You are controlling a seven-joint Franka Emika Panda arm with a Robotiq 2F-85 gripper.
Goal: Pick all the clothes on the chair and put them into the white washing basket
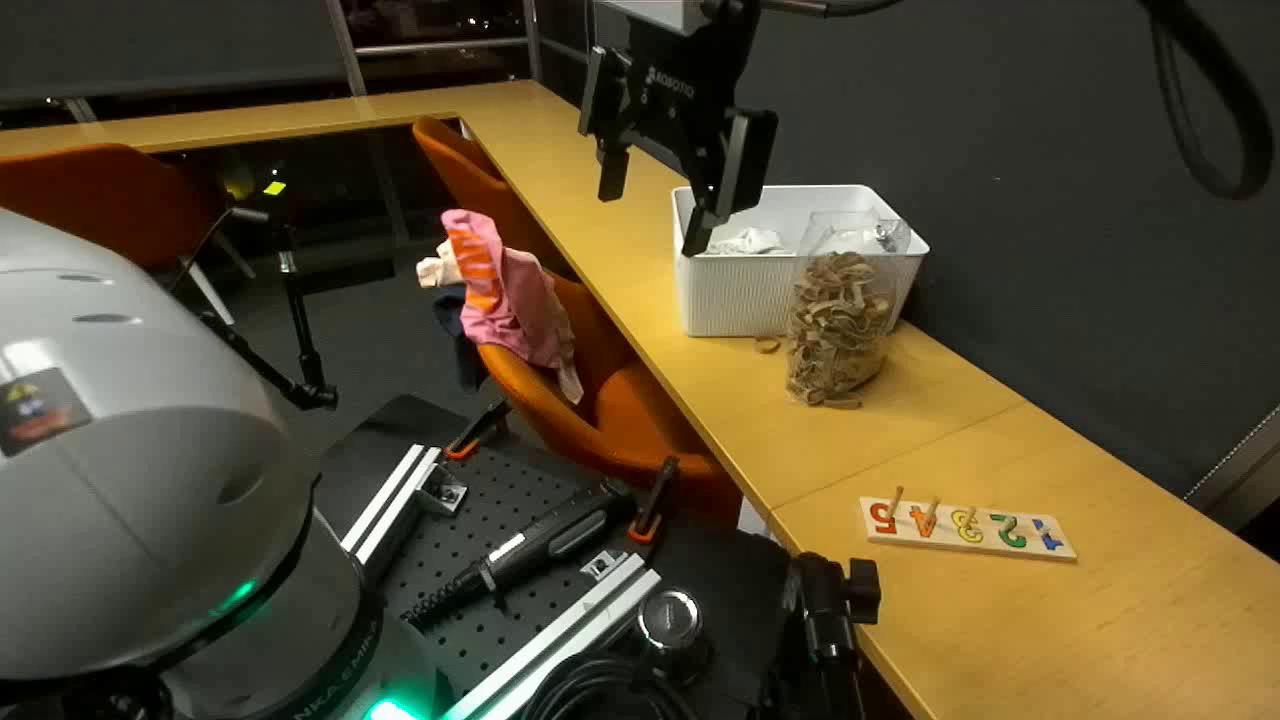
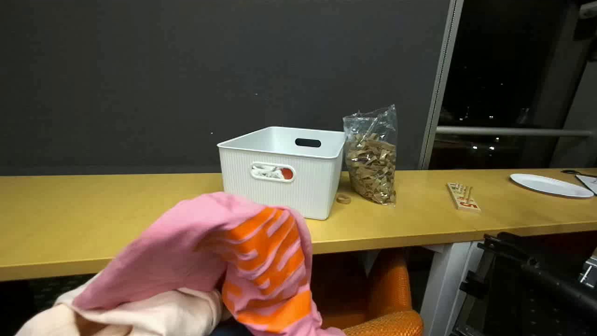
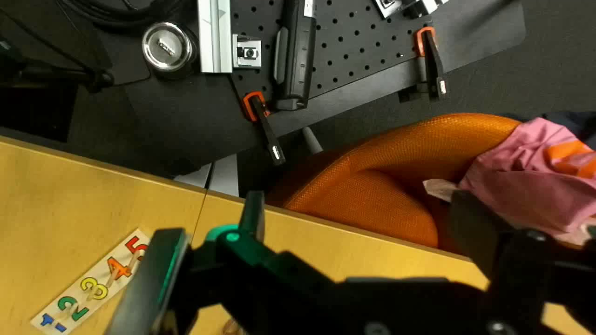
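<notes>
Plastic bag (image 1: 842,322) stands beside white basket (image 1: 735,297); number board (image 1: 968,528) lies apart.

A pink garment (image 2: 210,252) bearing broken orange stripes contrasts with cream cloth (image 2: 158,310); the chair (image 3: 368,209) is orange, the gripper (image 1: 655,212) black, the tabletop (image 2: 93,214) honey-yellow, the basket (image 2: 308,186) white with vertical ribbing, while a pale number board (image 1: 987,532) displays red, orange, yellow, green and blue.

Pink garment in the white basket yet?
No: in an exterior view the pink garment is draped over the back of an orange chair, outside the white basket.
</notes>
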